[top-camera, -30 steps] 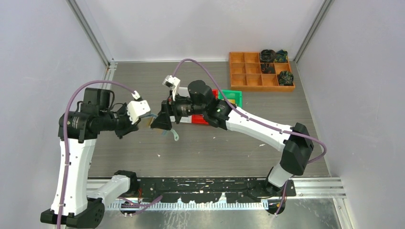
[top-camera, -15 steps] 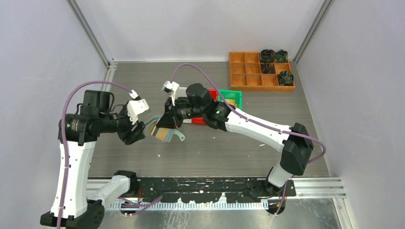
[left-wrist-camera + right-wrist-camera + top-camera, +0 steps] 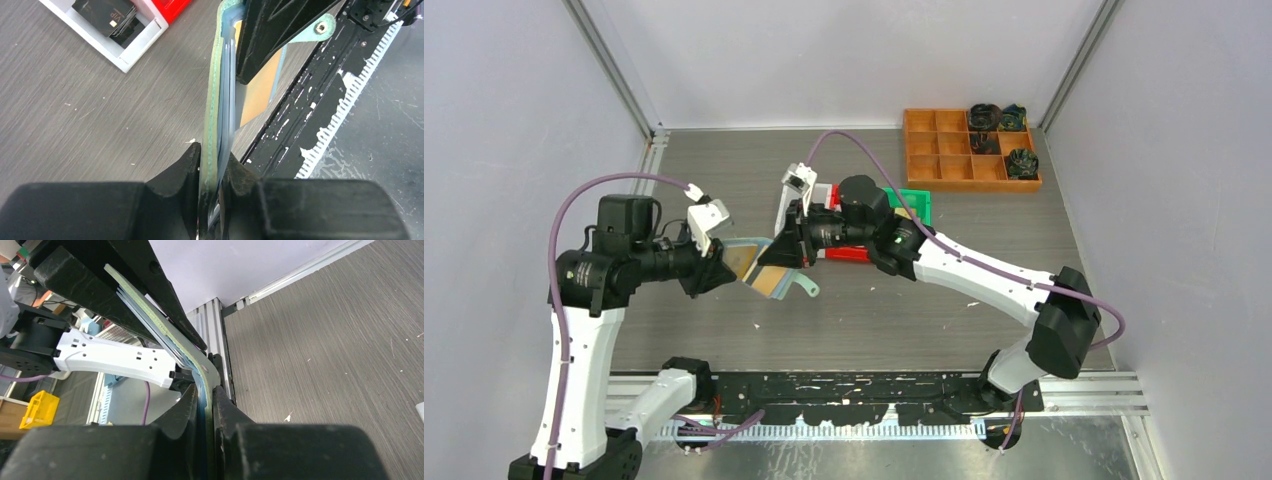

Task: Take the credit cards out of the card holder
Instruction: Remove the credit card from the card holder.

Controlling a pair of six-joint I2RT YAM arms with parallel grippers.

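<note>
Top view: my left fingers point(image 3: 716, 272) and right fingers point(image 3: 777, 252) meet above the left part of the counter point(image 3: 874, 310). Both are closed on the holder point(image 3: 754, 262), which is held in the air between them, clear of the surface. Its long axis runs roughly left to right, from one pair of fingers toward the other. A gold card point(image 3: 771, 282) faces up in a pocket on the near side, and a mint tab point(image 3: 807, 290) points toward my right. Left wrist view: the holder point(image 3: 216, 100) is seen edge-on. One end is pinched between my left fingers point(image 3: 191, 161), and the edge points straight away from them to the top of the picture, where a right finger point(image 3: 270, 40) clamps it. The gold card point(image 3: 257, 92) shows just beside that finger. Below on the counter, black cards point(image 3: 105, 15) lie in a white bin point(image 3: 135, 47), with a red bin point(image 3: 172, 6) touching its far side. Right wrist view: the holder point(image 3: 200, 365) leaves my right fingers point(image 3: 186, 407) and curves up and to the left into the left fingers point(image 3: 125, 275), with its layered pocket edges showing.
</note>
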